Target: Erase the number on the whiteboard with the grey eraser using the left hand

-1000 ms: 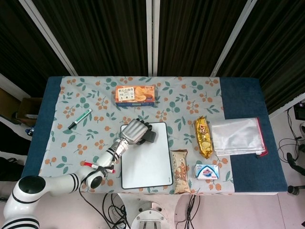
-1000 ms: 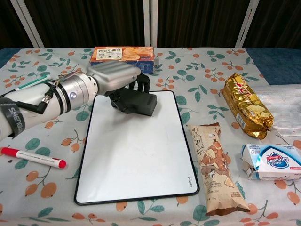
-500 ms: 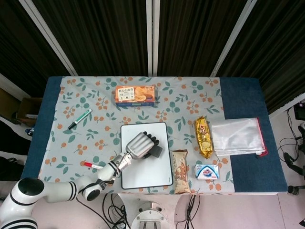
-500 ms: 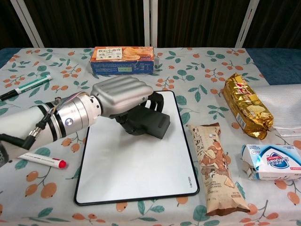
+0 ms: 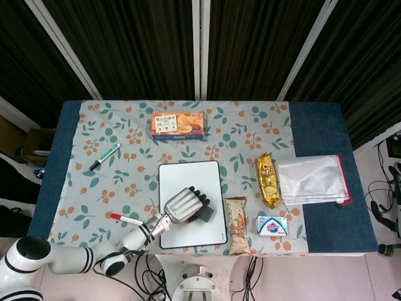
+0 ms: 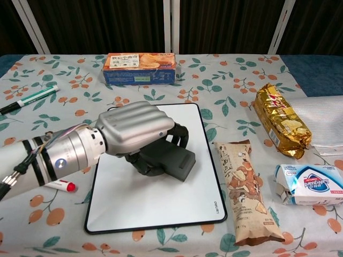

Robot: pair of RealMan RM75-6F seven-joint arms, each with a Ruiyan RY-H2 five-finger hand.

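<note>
Here the left hand (image 6: 136,128) is clamped on the grey eraser (image 6: 172,162), pressing it onto the middle of the whiteboard (image 6: 155,203), whose surface looks blank. No right hand shows.

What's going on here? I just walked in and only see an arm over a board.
The robot's left hand holds a grey eraser pressed flat on the whiteboard, near the board's middle. No writing is visible on the parts of the board that show; they look clean white. A red-capped marker lies on the cloth just left of the board, and snack packs sit to its right. The right hand is not in view.
</note>
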